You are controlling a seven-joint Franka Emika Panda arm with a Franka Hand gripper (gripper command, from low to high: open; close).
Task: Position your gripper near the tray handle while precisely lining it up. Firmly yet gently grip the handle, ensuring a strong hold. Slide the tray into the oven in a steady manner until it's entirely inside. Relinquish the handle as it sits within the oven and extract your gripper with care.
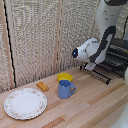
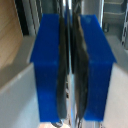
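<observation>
Tray juts from the oven at the exterior view's right. Gripper fingers pressed together, seemingly clamped on the tray handle. Thin, stiff, likely slick wire; hold mid-bar.

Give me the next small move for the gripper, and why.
Probably a short, steady push of the tray toward the oven. In the wrist view the blue fingers sit pressed nearly together around a thin silver bar, apparently the tray handle, so the gripper looks already clamped. In the exterior view the rack still sticks out from the oven over the table edge.
</observation>
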